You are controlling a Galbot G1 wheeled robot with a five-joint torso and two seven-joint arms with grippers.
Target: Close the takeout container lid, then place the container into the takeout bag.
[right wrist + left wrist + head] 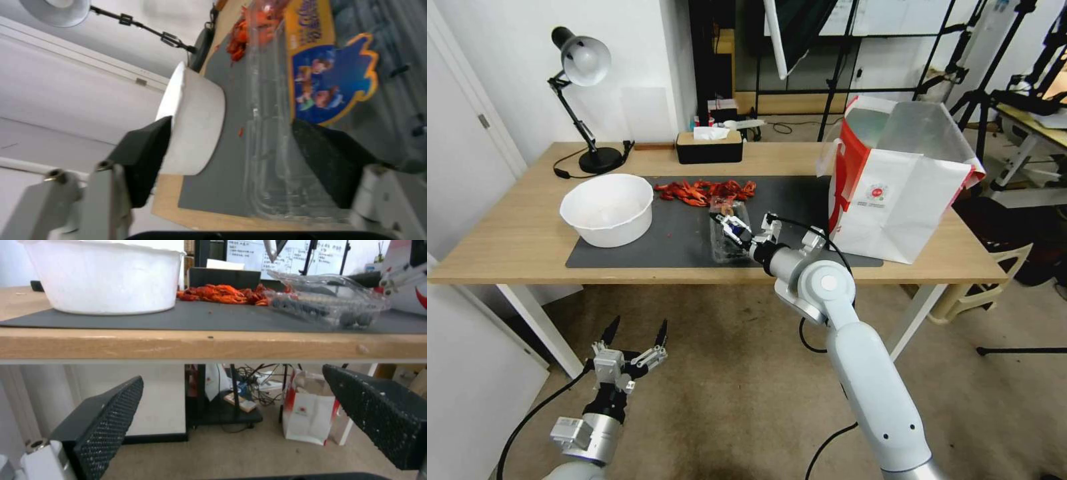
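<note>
The takeout container (728, 248) is a small clear clamshell with dark blueberries, lying on the dark mat (674, 240) near the table's front edge. Its lid (320, 281) sits slightly raised over the berry-filled base (327, 313). The blue and orange label (331, 83) faces my right wrist camera. My right gripper (728, 225) is at the container, open, with the clear lid edge (267, 133) between its fingers and one pad (329, 160) against the labelled face. The takeout bag (894, 187) stands upright and open to the right. My left gripper (638, 328) hangs open below the table front.
A round white bowl (607, 207) sits on the mat's left end, with a pile of red crayfish (704, 190) behind the container. A desk lamp (584, 67) and a black tissue box (709, 147) stand at the back. Another small bag (307, 413) rests on the floor under the table.
</note>
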